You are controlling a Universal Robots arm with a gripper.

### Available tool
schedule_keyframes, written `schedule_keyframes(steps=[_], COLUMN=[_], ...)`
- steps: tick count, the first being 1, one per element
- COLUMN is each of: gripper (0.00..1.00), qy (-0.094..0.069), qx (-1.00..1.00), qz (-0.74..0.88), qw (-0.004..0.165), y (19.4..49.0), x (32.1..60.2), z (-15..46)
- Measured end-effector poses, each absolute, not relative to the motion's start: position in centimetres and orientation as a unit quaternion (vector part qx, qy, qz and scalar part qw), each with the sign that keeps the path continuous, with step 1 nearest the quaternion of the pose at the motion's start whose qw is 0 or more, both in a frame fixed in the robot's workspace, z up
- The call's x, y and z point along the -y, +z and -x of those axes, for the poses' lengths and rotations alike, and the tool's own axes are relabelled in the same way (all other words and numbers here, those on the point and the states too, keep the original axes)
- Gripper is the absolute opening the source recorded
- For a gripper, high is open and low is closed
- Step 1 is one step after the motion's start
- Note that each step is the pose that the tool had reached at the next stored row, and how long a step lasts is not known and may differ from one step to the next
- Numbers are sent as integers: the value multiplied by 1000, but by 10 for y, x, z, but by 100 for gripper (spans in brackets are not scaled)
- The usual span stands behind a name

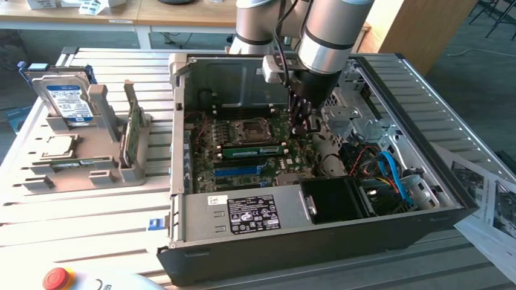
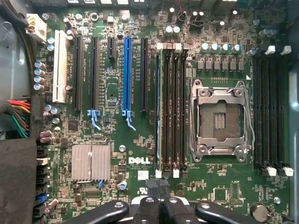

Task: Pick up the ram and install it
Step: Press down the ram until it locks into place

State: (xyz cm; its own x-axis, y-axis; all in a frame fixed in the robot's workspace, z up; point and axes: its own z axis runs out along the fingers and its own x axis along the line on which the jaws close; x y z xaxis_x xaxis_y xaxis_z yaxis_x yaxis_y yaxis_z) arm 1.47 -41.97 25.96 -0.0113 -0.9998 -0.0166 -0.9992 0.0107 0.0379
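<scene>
The ram (image 1: 254, 151), a light, stiff but fragile stick best gripped along its bare long edges and never by the chips, appears seated beside the processor socket (image 2: 218, 116) mid-motherboard (image 2: 140, 163), while the fingers (image 2: 163, 186), pressed together and empty, are poised just off its end.

Computer case (image 1: 241, 220) — matt black and grey sheet metal. Motherboard (image 2: 117, 93): green circuit board, black and blue plastic slots; ribbed bare-metal heatsink (image 2: 90, 162). Processor socket (image 2: 219, 120) frame — shiny metal. Table (image 1: 72, 211): ribbed pale metal. Hard drive (image 1: 63, 96): silver metal, glossy label.
</scene>
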Motion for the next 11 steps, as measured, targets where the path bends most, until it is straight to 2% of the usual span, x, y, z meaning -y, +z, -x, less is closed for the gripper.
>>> schedule_keyframes(steps=[11], gripper=[11], qy=[-19], qx=[711], qz=[-703], qw=[7], y=[245], x=[420], z=[-15])
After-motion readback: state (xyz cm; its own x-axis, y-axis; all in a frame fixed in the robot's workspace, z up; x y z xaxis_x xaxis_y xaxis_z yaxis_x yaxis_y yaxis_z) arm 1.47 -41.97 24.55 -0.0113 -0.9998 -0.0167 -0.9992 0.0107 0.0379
